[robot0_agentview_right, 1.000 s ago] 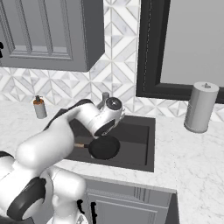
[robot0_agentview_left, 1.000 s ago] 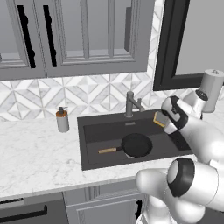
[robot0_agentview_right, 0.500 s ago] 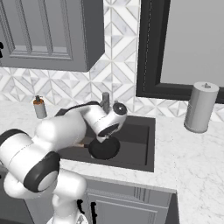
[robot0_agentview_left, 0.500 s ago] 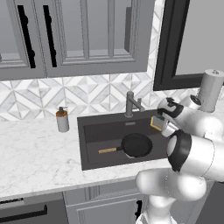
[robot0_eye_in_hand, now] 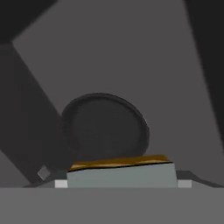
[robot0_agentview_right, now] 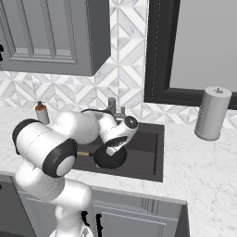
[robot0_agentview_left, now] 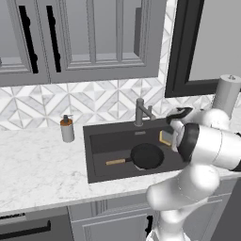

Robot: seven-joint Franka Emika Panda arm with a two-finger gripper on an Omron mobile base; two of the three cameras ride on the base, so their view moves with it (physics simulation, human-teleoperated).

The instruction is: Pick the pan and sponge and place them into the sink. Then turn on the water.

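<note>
The black pan lies on the floor of the dark grey sink, its wooden handle pointing left. My gripper hangs over the right part of the basin, shut on the sponge. In the hand view the sponge, grey-green with a yellow layer, sits across the bottom between the fingertips, and the pan lies below it on the sink floor. From the right base, my arm hides part of the pan in the sink. The faucet runs no water.
A grey soap dispenser with an orange band stands on the marble counter left of the sink. A paper towel roll stands on the counter at the right. Grey cabinets hang above, and a dark window frame rises to the right of the faucet.
My hand has moved a little down and left with the sponge, from the sink's right rim to over the basin. The pan has not moved.
</note>
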